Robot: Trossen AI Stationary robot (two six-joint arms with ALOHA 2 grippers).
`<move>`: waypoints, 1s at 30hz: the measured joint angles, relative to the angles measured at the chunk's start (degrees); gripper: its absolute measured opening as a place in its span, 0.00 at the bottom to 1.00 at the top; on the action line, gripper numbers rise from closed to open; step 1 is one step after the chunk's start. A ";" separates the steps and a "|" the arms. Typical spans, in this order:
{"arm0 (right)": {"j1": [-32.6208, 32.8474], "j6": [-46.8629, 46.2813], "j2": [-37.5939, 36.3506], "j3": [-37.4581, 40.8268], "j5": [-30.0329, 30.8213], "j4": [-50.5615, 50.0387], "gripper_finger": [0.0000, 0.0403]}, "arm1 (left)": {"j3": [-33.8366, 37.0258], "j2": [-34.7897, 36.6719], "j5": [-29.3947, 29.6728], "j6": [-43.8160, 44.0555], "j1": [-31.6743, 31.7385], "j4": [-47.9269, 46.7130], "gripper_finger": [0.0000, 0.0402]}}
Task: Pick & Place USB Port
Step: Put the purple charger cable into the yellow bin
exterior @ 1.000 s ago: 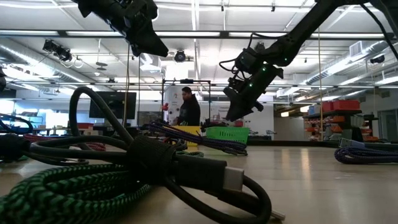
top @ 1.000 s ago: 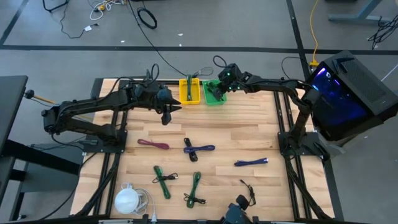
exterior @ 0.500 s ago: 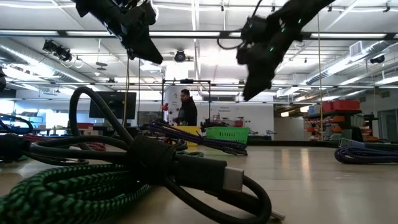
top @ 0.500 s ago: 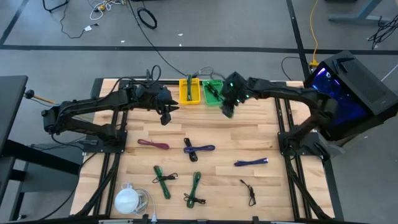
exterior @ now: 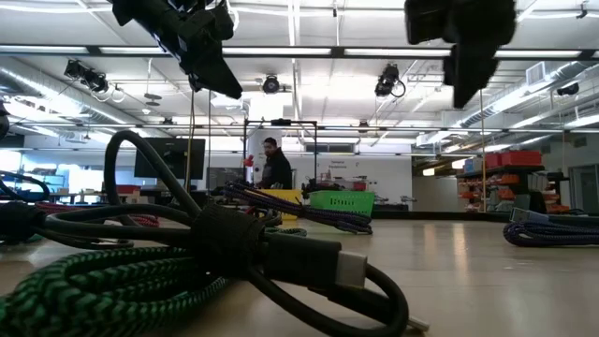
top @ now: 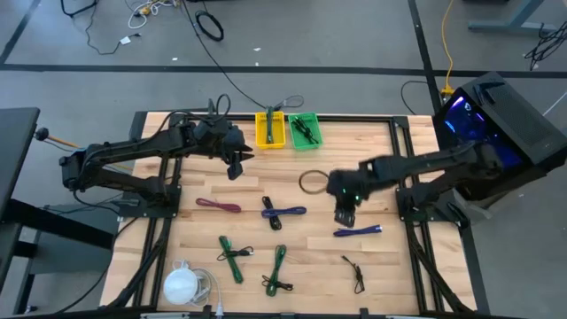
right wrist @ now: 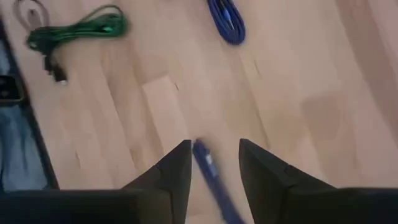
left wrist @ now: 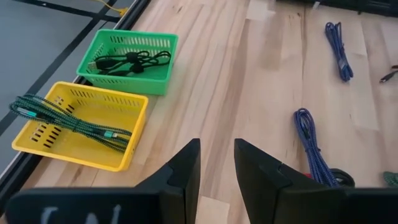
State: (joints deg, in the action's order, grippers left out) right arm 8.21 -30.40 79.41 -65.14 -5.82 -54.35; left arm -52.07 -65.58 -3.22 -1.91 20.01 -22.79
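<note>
Several bundled USB cables lie on the wooden table: a blue one [top: 357, 231], a purple-blue one [top: 283, 213], a maroon one [top: 218, 206], two green ones [top: 232, 257] and a thin black one [top: 356, 273]. My right gripper [top: 344, 214] hangs open above the blue cable's left end [right wrist: 205, 158], which shows on the table between its fingers. My left gripper [top: 235, 165] hovers open and empty over the table's far left, near the baskets. The yellow basket [left wrist: 81, 124] holds a green cable. The green basket [left wrist: 130, 59] holds a black cable.
Both baskets [top: 288, 129] stand side by side at the table's far edge. A white round object [top: 182, 285] sits at the near left corner. A dark ring [top: 312, 182] of cable sticks out from my right wrist. Bare wood lies between the baskets and the cables.
My right gripper has swung from the green basket at the far edge toward the near edge and the right, and now stands over the blue cable. It has tipped to point more steeply down. The cables on the table have not moved.
</note>
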 joint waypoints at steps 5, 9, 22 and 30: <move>9.85 -12.42 0.20 0.07 8.66 -6.17 0.37 | 0.00 0.00 -0.02 0.92 0.00 -0.26 0.26; 15.73 -20.59 0.20 3.16 11.36 -6.47 0.42 | 0.00 0.00 -0.06 1.61 -0.03 -0.31 0.26; 21.70 -27.58 0.22 24.47 9.72 13.37 0.54 | 0.00 -0.02 0.13 2.79 -1.66 -0.16 0.26; 21.55 -27.91 -0.07 32.93 11.74 23.27 0.46 | 0.00 -0.02 0.22 2.79 -1.66 1.33 0.26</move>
State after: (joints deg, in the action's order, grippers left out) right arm 29.77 -58.30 79.34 -32.21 5.92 -31.08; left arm -52.07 -65.60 -3.00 0.89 18.35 -21.46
